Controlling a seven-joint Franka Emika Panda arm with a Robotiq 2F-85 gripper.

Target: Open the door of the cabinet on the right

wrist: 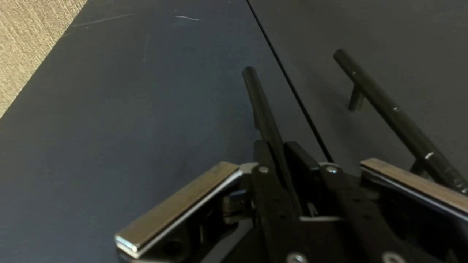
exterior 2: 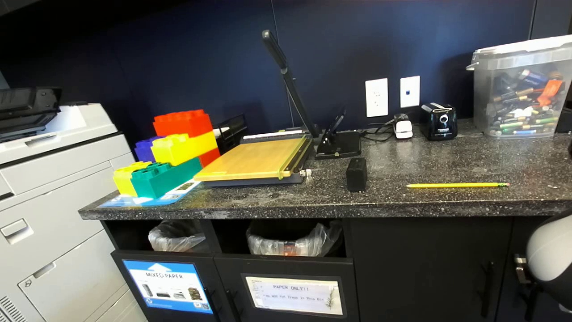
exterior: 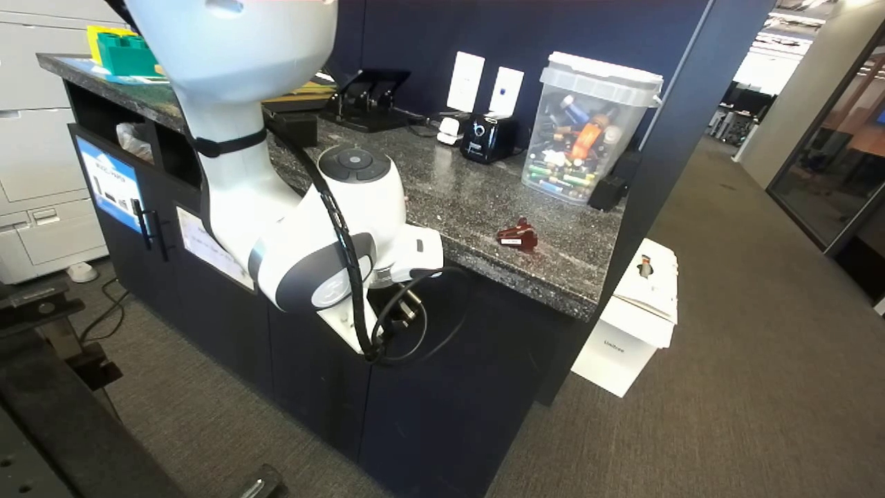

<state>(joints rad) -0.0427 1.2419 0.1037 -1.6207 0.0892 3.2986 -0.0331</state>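
Observation:
The dark navy cabinet with a speckled granite top [exterior: 470, 200] shows in both exterior views. Its right-hand door [exterior: 442, 408] fills the left of the wrist view [wrist: 146, 109], beside a thin straight seam; the door looks flush and closed. A slim black bar handle [wrist: 260, 100] stands on this door. My gripper [wrist: 276, 148] has its fingers closed around that handle, with the bar between the pads. The neighbouring door's handle [wrist: 395, 109] lies to the right in the wrist view, untouched; it also shows in an exterior view [exterior 2: 488, 288]. In an exterior view the arm mostly hides the gripper.
On the counter are a clear bin of batteries [exterior: 588, 131], a dark red object [exterior: 518, 235] near the front edge and a yellow pencil [exterior 2: 456, 185]. A white box [exterior: 622, 332] stands on the floor beside the cabinet. A dark metal frame [exterior: 55, 429] is at lower left.

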